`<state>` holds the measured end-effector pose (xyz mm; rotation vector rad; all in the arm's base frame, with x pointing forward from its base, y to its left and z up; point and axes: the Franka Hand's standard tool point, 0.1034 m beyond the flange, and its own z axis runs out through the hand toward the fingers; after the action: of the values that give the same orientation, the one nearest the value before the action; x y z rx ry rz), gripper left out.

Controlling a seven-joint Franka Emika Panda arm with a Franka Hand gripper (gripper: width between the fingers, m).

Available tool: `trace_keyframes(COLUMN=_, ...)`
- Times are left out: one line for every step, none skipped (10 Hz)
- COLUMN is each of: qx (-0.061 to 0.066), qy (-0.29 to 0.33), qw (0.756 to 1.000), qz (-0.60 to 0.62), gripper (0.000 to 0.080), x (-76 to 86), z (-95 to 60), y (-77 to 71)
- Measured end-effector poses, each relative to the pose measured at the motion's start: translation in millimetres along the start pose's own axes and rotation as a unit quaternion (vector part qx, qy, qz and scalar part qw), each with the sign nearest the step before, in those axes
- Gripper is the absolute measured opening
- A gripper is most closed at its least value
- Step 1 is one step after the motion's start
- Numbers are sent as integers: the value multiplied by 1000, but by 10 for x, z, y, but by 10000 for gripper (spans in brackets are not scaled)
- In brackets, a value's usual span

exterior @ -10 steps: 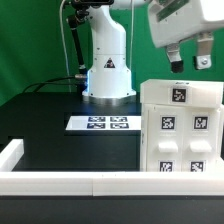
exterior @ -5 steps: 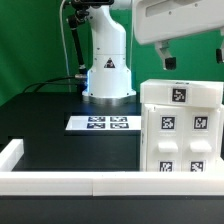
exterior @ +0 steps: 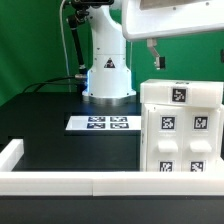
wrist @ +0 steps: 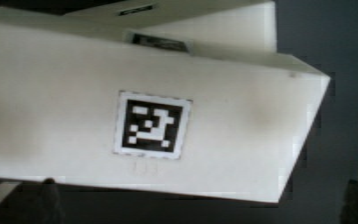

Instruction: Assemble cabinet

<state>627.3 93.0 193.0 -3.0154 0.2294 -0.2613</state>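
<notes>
One large white plastic cabinet body (exterior: pixel 181 128) stands on the black tabletop (exterior: pixel 60 140) at the exterior view's right, just behind the low white border rail (exterior: pixel 100 181) that runs along the near edge. Several small square black-and-white marker tags show on the cabinet's front and upper faces. Near the middle of the tabletop lies the thin flat white marker board (exterior: pixel 101 124), apart from the cabinet and in front of the arm's white base (exterior: pixel 107 66). A green wall fills the background.

Above the cabinet, at the upper edge of the exterior view, hangs the arm's white wrist housing (exterior: pixel 172 18). Only one dark finger (exterior: pixel 155 55) hangs clearly in view below it, clear of the cabinet's top; the other is cut off by the picture's edge. The fingers are spread wide apart, and nothing is seen between them.

Close up, the wrist view is nearly filled by a white cabinet face (wrist: pixel 87 100) carrying one square marker tag (wrist: pixel 153 125), seen tilted.
</notes>
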Motion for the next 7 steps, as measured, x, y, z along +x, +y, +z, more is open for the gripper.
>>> trace_keyframes(qx=-1, qy=-7, qw=998, qz=-58, gripper=797, x=2, z=7, y=6)
trace_keyframes(qx=-4, qy=-22, qw=992, qz=-126, gripper=797, x=-5, z=30, y=3)
trace_keyframes(qx=-8, qy=-32, qw=985, qz=-171, gripper=797, x=4, z=56, y=-12)
trace_keyframes(qx=-11, qy=-31, qw=983, qz=-181, gripper=797, x=7, z=63, y=-30)
trace_keyframes(qx=-11, qy=-32, qw=974, qz=-225, gripper=797, x=8, z=65, y=-18)
trace_keyframes(qx=-10, qy=-32, qw=967, qz=-252, gripper=797, x=10, z=66, y=-6)
trace_keyframes(qx=-10, qy=-32, qw=964, qz=-264, gripper=797, x=8, z=67, y=-4)
